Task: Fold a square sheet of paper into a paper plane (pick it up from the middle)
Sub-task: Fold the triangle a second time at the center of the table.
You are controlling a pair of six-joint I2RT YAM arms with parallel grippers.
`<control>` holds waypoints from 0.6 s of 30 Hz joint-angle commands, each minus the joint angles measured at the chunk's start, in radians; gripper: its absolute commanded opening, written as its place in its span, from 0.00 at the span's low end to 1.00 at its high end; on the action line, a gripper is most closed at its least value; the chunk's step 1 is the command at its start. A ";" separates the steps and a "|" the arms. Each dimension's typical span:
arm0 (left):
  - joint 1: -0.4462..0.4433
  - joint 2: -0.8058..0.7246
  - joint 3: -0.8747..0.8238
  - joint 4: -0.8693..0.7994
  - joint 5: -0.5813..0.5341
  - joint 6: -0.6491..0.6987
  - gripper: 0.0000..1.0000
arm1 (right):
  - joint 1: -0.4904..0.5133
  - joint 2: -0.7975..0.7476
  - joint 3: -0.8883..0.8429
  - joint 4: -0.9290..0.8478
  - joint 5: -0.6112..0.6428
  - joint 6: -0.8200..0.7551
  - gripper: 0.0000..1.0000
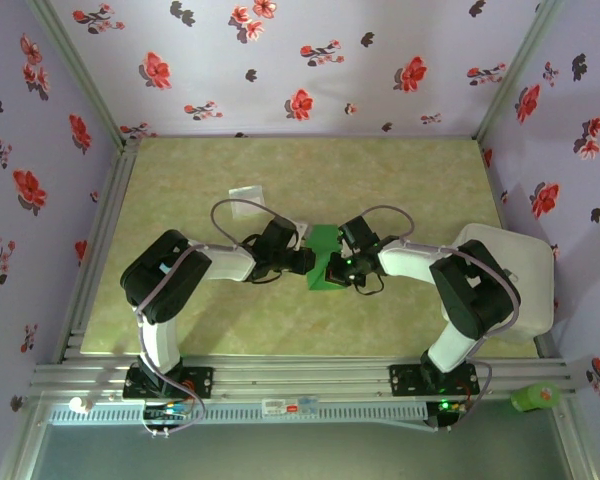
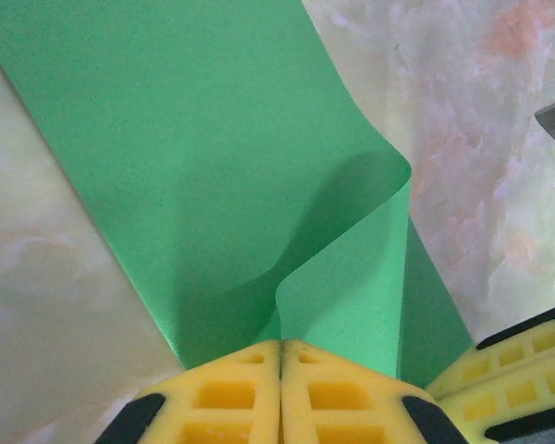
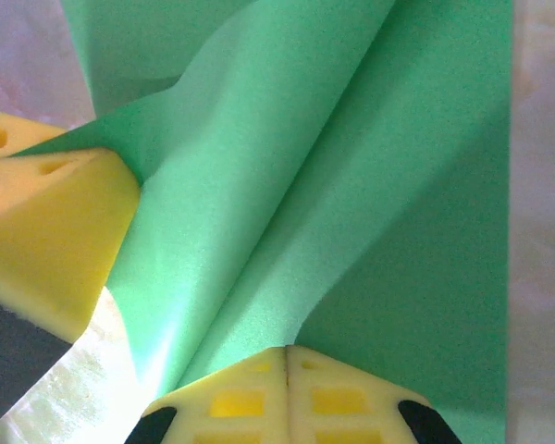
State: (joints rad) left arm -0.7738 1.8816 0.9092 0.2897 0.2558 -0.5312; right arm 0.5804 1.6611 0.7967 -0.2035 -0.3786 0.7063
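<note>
Setting: A pale marbled table (image 1: 180,310) seen from above, walled on three sides by lilac cloth printed with red and dark flowers.
Arms: Both reach in from the near edge and meet at the middle of the table, the left arm from the left and the right arm from the right.
Paper: A bright green sheet (image 1: 326,243) sits at the middle of the table, between the two grippers. It is not flat; it is bent into loose, soft folds.
Left gripper: The left gripper (image 2: 280,347) has its yellow fingers pressed together with no gap. They pinch the paper at the foot of a flap that curls up and over.
Right gripper: The right gripper (image 3: 287,351) is also clamped tight on the paper. A long soft crease runs away from its tips towards the far side.
Spacing: The grippers are near each other, and each wrist view shows the other's yellow fingers at the paper's edge.
Packet: A small pale square packet (image 1: 247,192) lies flat on the table, far and left of the paper, well apart from it.
Right edge: A white rounded slab (image 1: 528,290) rests at the table's right side.
</note>
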 commanded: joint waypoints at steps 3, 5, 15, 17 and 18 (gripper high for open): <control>0.007 0.028 0.026 -0.015 0.033 0.038 0.09 | -0.011 0.029 -0.040 -0.091 0.048 -0.021 0.04; 0.006 0.033 0.028 -0.021 0.033 0.039 0.09 | -0.011 0.029 -0.039 -0.093 0.048 -0.022 0.04; 0.008 0.042 0.027 -0.009 0.028 0.055 0.10 | -0.011 0.032 -0.039 -0.097 0.046 -0.021 0.04; 0.010 0.041 0.028 -0.007 0.027 0.061 0.10 | -0.011 0.033 -0.039 -0.097 0.047 -0.021 0.04; 0.009 0.040 0.028 -0.007 0.028 0.061 0.10 | -0.011 0.032 -0.039 -0.096 0.047 -0.020 0.04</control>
State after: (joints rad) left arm -0.7738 1.9011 0.9173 0.2863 0.2749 -0.5045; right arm 0.5804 1.6611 0.7963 -0.2035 -0.3790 0.7063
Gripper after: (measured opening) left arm 0.097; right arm 0.048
